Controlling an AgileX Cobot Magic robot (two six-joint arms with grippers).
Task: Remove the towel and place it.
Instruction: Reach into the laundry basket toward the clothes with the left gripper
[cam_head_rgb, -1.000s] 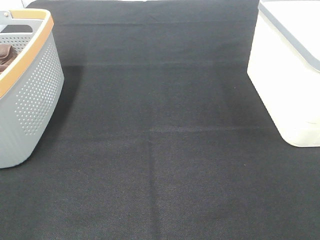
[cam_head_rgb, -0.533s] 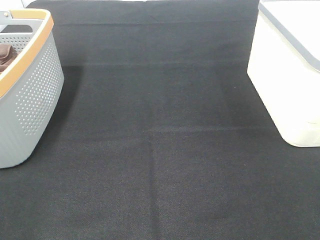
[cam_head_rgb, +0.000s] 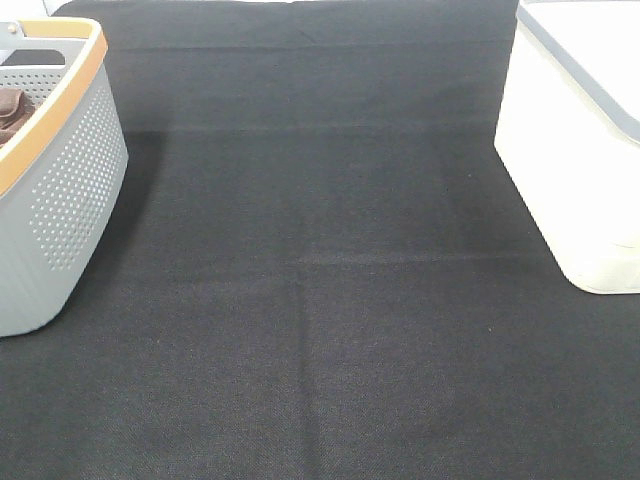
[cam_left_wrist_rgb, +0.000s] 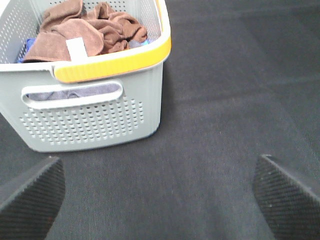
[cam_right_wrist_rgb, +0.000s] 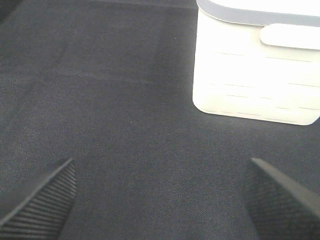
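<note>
A brown towel (cam_left_wrist_rgb: 92, 27) with a white label lies bunched in a grey perforated basket (cam_left_wrist_rgb: 95, 120) with a yellow-orange rim; a corner of the towel (cam_head_rgb: 10, 112) shows in the exterior view inside the basket (cam_head_rgb: 60, 190) at the far left. My left gripper (cam_left_wrist_rgb: 157, 200) is open and empty above the black cloth, short of the basket. My right gripper (cam_right_wrist_rgb: 157, 200) is open and empty above the cloth, short of a white bin (cam_right_wrist_rgb: 257, 70). Neither gripper shows in the exterior view.
A white bin with a grey rim (cam_head_rgb: 575, 150) stands at the right edge of the table. A black cloth (cam_head_rgb: 320, 300) covers the table. Blue fabric (cam_left_wrist_rgb: 27, 47) lies under the towel in the basket.
</note>
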